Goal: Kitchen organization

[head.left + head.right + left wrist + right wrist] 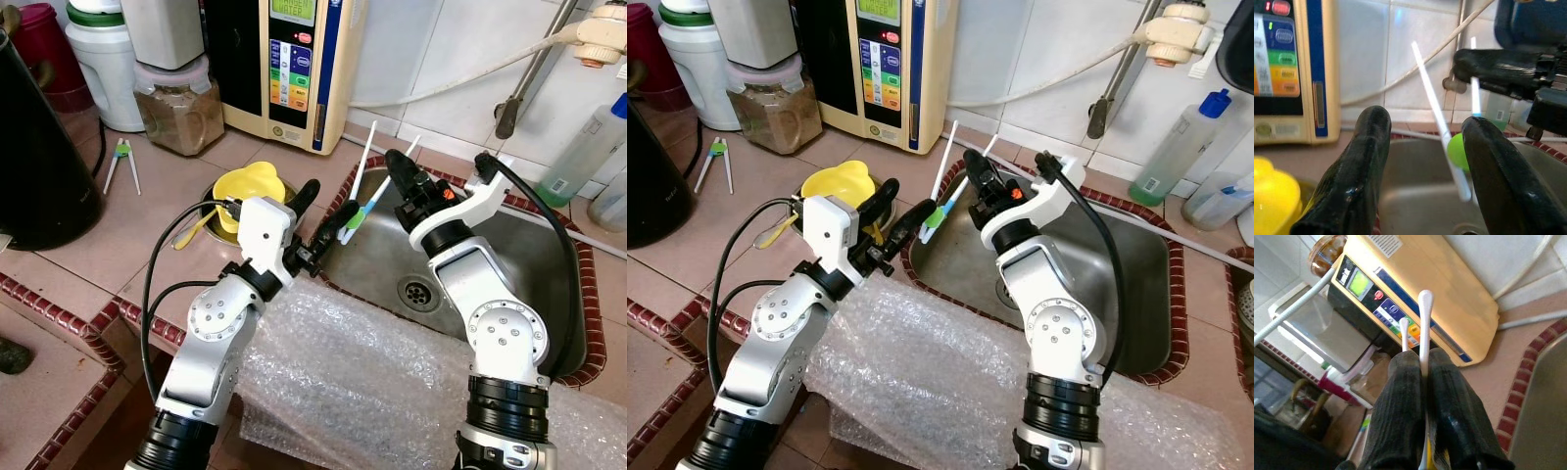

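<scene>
Two thin white sticks (pixel 364 171) joined by a green and blue piece (pixel 355 217) cross above the left rim of the steel sink (pixel 534 264). My right gripper (pixel 394 160) is shut on them, and their rounded tops poke out past its fingers in the right wrist view (pixel 1424 323). My left gripper (pixel 331 196) is open at the sticks' lower ends. In the left wrist view one white stick (pixel 1436 110) and the green piece (pixel 1456 152) lie between its fingers, close to one finger (pixel 1503 171).
A yellow cup (pixel 250 188) sits in a metal bowl on the tiled counter behind my left gripper. Bubble wrap (pixel 362 377) covers the counter's front. A water purifier (pixel 294 59), a jar (pixel 176 103), a black kettle (pixel 29 147) and loose chopsticks (pixel 122 162) stand left; a bottle (pixel 588 147) stands right.
</scene>
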`<state>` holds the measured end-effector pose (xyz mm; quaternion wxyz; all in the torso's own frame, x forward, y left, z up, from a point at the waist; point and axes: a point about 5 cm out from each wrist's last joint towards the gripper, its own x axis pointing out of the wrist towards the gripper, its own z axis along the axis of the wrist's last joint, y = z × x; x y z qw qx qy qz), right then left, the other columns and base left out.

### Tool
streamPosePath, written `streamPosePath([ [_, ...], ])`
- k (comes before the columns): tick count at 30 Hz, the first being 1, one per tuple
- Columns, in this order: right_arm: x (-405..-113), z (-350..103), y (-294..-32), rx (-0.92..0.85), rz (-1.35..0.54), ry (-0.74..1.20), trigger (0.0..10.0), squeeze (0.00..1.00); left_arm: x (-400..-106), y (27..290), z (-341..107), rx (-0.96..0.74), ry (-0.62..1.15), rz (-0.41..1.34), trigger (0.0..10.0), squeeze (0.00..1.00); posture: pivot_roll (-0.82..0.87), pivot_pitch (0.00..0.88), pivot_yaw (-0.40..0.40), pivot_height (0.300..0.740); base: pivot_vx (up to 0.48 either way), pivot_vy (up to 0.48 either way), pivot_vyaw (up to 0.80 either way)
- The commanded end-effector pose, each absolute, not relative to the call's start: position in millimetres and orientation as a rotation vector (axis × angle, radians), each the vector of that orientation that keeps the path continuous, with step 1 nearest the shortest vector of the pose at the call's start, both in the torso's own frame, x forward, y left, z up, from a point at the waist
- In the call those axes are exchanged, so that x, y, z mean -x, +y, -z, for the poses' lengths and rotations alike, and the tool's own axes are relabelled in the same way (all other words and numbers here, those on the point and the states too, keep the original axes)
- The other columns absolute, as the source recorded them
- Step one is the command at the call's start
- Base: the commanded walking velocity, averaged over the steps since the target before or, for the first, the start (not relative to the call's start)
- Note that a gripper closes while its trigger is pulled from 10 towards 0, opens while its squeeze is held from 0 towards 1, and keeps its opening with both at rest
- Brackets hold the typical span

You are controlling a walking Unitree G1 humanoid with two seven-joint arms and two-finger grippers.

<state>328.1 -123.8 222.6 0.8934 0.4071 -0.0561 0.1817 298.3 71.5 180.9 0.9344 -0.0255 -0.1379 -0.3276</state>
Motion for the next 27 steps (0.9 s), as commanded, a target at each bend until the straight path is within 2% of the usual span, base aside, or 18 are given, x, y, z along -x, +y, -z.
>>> streamPosePath([
  [1, -334.6, -225.7, -140.3, -0.750, -0.284, -0.152, 0.0, 0.00, -300.5, 67.5, -174.2, 0.043, -0.201, 0.705, 10.0, 1.00, 0.01, 0.106, -0.093, 0.740, 0.000, 0.000, 0.00],
  [4, -342.6, -215.7, -165.5, -0.610, -0.107, -0.135, 0.0, 0.00, -296.2, 66.1, -160.3, 0.009, -0.123, 0.766, 10.0, 1.00, 0.01, 0.103, -0.088, 0.740, 0.000, 0.000, 0.00],
  [7, -345.0, -206.1, -180.6, -0.618, -0.005, -0.113, 0.0, 0.00, -293.5, 65.0, -155.8, 0.010, -0.091, 0.786, 10.0, 1.00, 0.01, 0.102, -0.085, 0.740, 0.000, 0.000, 0.00],
  [8, -344.9, -194.8, -194.4, -0.576, 0.083, -0.081, 0.0, 0.00, -290.9, 64.5, -152.9, -0.008, -0.071, 0.808, 10.0, 1.00, 0.01, 0.102, -0.085, 0.740, 0.000, 0.000, 0.00],
  [14, -343.1, -171.1, -212.3, -0.526, 0.216, -0.006, 0.0, 0.00, -289.4, 69.6, -144.9, -0.040, 0.002, 0.841, 10.0, 1.00, 0.01, 0.100, -0.079, 0.740, 0.000, 0.000, 0.00],
  [20, -343.4, -158.7, -212.6, -0.530, 0.236, 0.038, 0.0, 0.00, -290.7, 71.9, -145.1, -0.057, 0.007, 0.836, 10.0, 1.00, 0.03, 0.093, -0.075, 0.740, 0.000, 0.000, 0.00],
  [21, -343.6, -157.3, -210.7, -0.530, 0.232, 0.043, 4.2, 0.86, -291.1, 72.2, -145.7, -0.061, 0.005, 0.834, 10.0, 1.00, 0.03, 0.093, -0.075, 0.740, 0.000, 0.000, 0.00],
  [22, -344.3, -156.3, -208.3, -0.530, 0.228, 0.046, 6.4, 1.00, -291.7, 72.6, -146.2, -0.067, 0.004, 0.830, 10.0, 1.00, 0.03, 0.091, -0.075, 0.740, 0.000, 0.000, 0.00],
  [23, -344.3, -156.3, -208.3, -0.530, 0.228, 0.046, 6.4, 1.00, -291.7, 72.6, -146.2, -0.067, 0.004, 0.830, 10.0, 1.00, 0.03, 0.091, -0.075, 0.740, 0.000, 0.000, 0.00],
  [24, -345.0, -156.0, -207.2, -0.527, 0.226, 0.047, 10.0, 1.00, -291.9, 72.8, -146.4, -0.068, 0.005, 0.829, 10.0, 1.00, 0.03, 0.090, -0.075, 0.740, 0.000, 0.000, 0.00],
  [27, -348.0, -158.7, -201.9, -0.492, 0.213, 0.036, 10.0, 1.00, -291.4, 73.8, -145.6, -0.075, 0.014, 0.825, 10.0, 1.00, 0.04, 0.087, -0.075, 0.740, 0.000, 0.000, 0.00],
])
